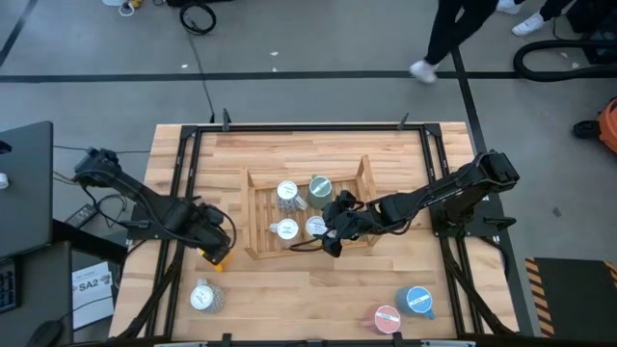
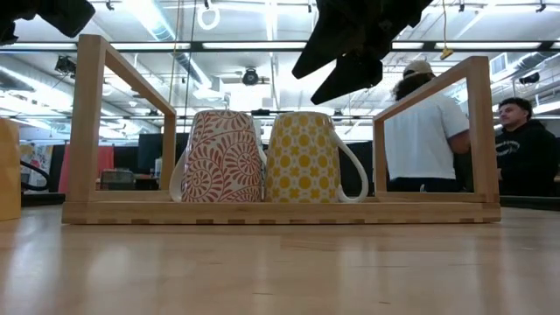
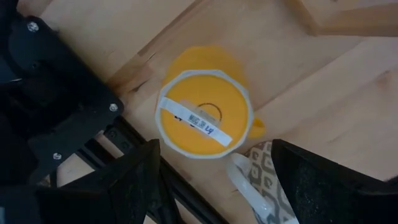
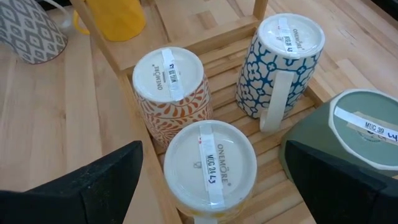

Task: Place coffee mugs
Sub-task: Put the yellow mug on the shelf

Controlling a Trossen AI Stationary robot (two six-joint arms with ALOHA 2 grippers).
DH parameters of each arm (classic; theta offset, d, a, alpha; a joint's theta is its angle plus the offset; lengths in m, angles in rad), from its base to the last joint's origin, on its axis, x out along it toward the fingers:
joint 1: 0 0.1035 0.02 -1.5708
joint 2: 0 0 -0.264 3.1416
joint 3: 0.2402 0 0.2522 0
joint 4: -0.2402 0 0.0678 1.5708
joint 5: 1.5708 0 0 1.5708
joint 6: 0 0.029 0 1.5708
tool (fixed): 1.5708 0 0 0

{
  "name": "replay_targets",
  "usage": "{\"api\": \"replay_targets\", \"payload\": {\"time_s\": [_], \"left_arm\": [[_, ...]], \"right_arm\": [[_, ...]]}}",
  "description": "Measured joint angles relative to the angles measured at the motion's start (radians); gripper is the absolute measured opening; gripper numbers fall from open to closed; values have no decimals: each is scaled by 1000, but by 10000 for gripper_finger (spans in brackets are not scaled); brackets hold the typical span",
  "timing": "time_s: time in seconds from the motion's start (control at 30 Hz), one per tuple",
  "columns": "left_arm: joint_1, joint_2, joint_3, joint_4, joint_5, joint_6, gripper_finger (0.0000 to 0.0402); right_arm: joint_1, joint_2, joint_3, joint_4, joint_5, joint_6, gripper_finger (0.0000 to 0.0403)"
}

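Where the pale wooden table [image 1: 318, 289] meets its black frame, we see a grey floor beyond, with a person's legs and white shoes at the far edge. Looking level across the boards, we find a workshop with ceiling lights, and two people standing behind the wooden rack [image 1: 258, 207].

Four mugs sit upside down in the rack: a red-patterned mug [image 4: 171, 93], a yellow-patterned mug [image 4: 210, 167], a blue-patterned mug [image 4: 283, 59] and a green mug [image 4: 357, 134]. The right gripper [image 1: 335, 239] hangs over the rack's near side with its fingers spread wide and nothing between them. The left gripper [image 1: 214, 253] hovers over a plain yellow mug [image 3: 202, 112], also upside down on the table beside the rack's left end, its fingers wide and empty.

A grey diamond-patterned mug [image 1: 204, 297] stands near the front left; a pink mug [image 1: 387, 318] and a blue mug [image 1: 417, 301] stand just beside each other at the front right.

From table height the front two mugs hide the rear pair. The green mug is cut off by the right wrist picture's edge, and the grey mug shows only partly in both wrist views.
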Motion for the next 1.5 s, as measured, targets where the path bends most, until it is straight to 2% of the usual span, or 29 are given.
{"api": "replay_targets", "payload": {"time_s": [0.23, 0.63, 1.1, 1.5], "left_arm": [[0, 15, -53, 11, 1, -1, 315], [0, 12, -137, 125, 10, 11, 315], [1, 15, -142, 132, 8, 117, 315], [1, 15, -142, 133, 5, 114, 315]], "right_arm": [[0, 0, 0, 0, -1, 0, 397], [0, 0, 0, 0, -1, 0, 397], [0, 0, 0, 0, -1, 0, 397], [0, 0, 0, 0, -1, 0, 397]]}}
